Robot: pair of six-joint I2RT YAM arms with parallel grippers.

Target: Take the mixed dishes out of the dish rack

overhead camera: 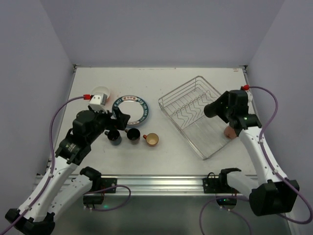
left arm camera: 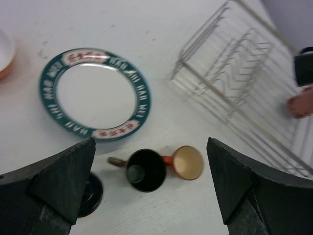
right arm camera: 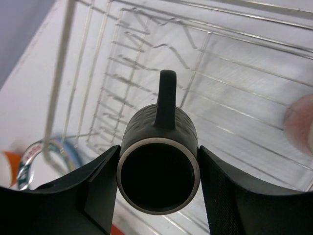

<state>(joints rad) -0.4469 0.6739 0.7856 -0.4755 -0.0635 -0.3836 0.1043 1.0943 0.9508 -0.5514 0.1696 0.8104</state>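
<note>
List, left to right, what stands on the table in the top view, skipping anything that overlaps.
orange bowl → bluish mug → black mug → orange mug → dish rack

— The plate (overhead camera: 131, 108)?
— White, with a dark teal rim patterned in white marks and red panels.
— Near it?
— A black mug (left arm camera: 145, 170) and an orange mug (left arm camera: 188, 162), tan inside. Right of it, a silver rack (overhead camera: 195, 115) and a dark grey mug (right arm camera: 159, 156).

Soft, even light from above; shadows on the white table top (overhead camera: 171, 161) are faint; in the right wrist view the dark textured mug (right arm camera: 142, 125) is sharp, the silver wire dish rack (right arm camera: 146, 63) behind blurred.
</note>
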